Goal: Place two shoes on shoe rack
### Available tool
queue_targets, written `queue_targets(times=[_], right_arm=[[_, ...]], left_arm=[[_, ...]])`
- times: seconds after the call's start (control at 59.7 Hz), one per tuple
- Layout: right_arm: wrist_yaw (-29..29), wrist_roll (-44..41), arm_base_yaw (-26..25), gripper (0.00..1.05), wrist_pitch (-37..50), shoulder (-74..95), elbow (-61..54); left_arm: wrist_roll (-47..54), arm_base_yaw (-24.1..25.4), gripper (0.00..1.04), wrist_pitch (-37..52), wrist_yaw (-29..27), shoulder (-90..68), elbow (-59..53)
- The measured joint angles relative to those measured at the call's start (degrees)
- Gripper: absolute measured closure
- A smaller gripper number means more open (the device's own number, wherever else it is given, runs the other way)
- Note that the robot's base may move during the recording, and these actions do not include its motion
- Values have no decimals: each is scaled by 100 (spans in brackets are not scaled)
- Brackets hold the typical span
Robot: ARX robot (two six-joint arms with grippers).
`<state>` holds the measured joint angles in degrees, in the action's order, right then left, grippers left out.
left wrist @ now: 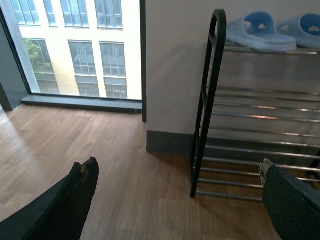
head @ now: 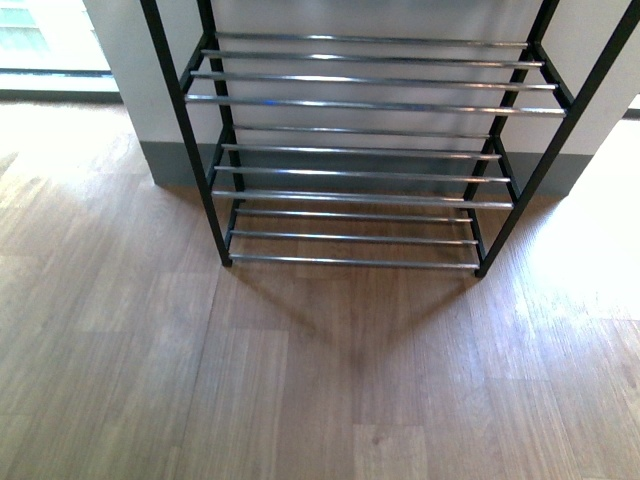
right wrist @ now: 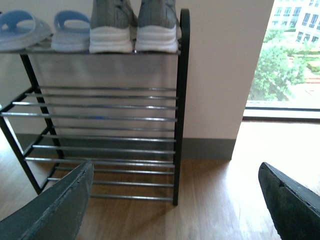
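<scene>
While both the left gripper point(left wrist: 175, 200) and right gripper point(right wrist: 175, 200) hang spread wide and empty above the wooden floor point(head: 300, 400), grey sneakers point(right wrist: 134, 27) and blue slides point(left wrist: 272, 31) sit atop the shoe rack point(right wrist: 180, 100).

Rack point(right wrist: 177, 100) top tier: sneakers point(right wrist: 134, 27), apparently slides point(left wrist: 260, 31).

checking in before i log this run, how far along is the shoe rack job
It looks finished. Both grey sneakers and the pale blue slides sit side by side on the top tier of the shoe rack. Nothing is in hand: the left gripper and right gripper are open and empty. The front view shows no shoes on the floor, so nothing appears left.
</scene>
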<state>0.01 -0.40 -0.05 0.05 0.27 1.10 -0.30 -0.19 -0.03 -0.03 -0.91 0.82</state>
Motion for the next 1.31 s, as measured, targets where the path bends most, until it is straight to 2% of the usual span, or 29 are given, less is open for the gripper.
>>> queue_targets(times=[1.306], right_arm=[[-2,0,0,9,-2,0,0]], left_arm=[[2,0,9,2,2,0,0]])
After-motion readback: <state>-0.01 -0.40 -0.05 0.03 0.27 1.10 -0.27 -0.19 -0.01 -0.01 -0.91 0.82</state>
